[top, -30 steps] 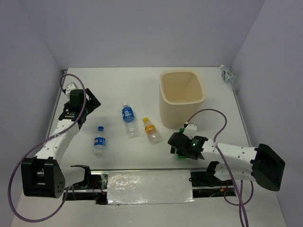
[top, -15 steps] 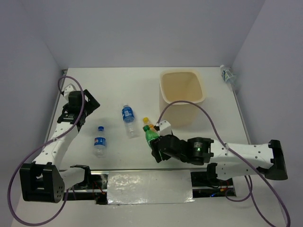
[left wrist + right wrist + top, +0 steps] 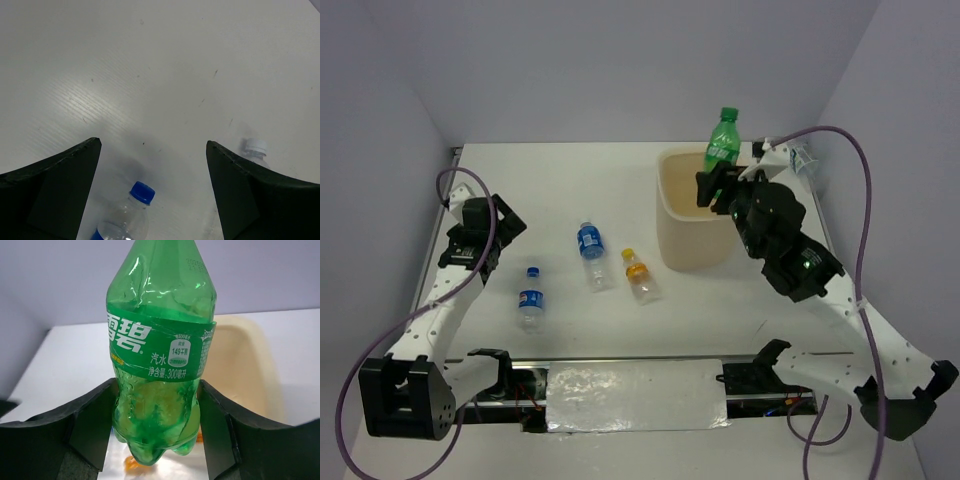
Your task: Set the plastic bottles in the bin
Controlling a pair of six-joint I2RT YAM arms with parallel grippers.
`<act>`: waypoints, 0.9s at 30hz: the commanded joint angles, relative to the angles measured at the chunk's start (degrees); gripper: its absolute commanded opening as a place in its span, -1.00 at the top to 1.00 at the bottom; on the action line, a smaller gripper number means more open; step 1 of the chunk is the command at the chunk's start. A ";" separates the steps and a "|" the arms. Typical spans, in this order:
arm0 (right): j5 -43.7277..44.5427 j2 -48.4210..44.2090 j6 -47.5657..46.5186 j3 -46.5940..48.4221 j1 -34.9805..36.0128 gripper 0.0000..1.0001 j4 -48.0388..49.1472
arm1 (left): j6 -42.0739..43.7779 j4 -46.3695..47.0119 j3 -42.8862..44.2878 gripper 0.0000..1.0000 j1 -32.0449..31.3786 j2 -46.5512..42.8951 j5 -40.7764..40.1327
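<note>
Our right claw [image 3: 713,190] is clenching the green bottle [image 3: 722,140] upright, high by the far rim of the bin [image 3: 685,240]. We are judging this the carry-and-drop step; next we are needing to centre it over the opening, then let go.

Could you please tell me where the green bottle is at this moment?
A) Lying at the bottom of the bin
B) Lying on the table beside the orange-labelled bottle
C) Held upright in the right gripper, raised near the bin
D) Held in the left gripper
C: the green bottle stands upright between the fingers of the right gripper, lifted off the table close to the bin.
</note>
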 commanded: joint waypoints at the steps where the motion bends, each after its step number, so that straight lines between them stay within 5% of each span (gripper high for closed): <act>1: -2.21 4.37 -2.04 3.33 -7.17 0.19 2.17 | 0.71 -0.97 1.78 -0.99 -0.02 0.31 -3.59; 4: -3.98 6.66 -1.69 3.60 -10.17 -0.01 0.94 | 1.50 -1.06 2.14 -0.99 0.07 0.84 -3.25; 7: -3.28 7.89 -0.11 3.51 -11.84 -0.51 -1.69 | 1.76 0.25 1.61 -0.99 0.07 0.93 -2.19; 11: -3.63 6.94 -0.28 1.84 -12.28 -0.74 -1.97 | 1.33 0.08 1.70 -0.99 0.07 1.46 -2.28; 22: -16.27 3.07 -9.93 3.42 -11.59 -1.00 -3.28 | 0.18 -1.24 1.52 -0.99 0.07 -0.91 -2.54; 27: -9.98 3.94 -19.94 6.58 1.93 -1.00 -6.35 | -0.78 -2.99 1.08 -0.99 0.07 -3.55 -3.60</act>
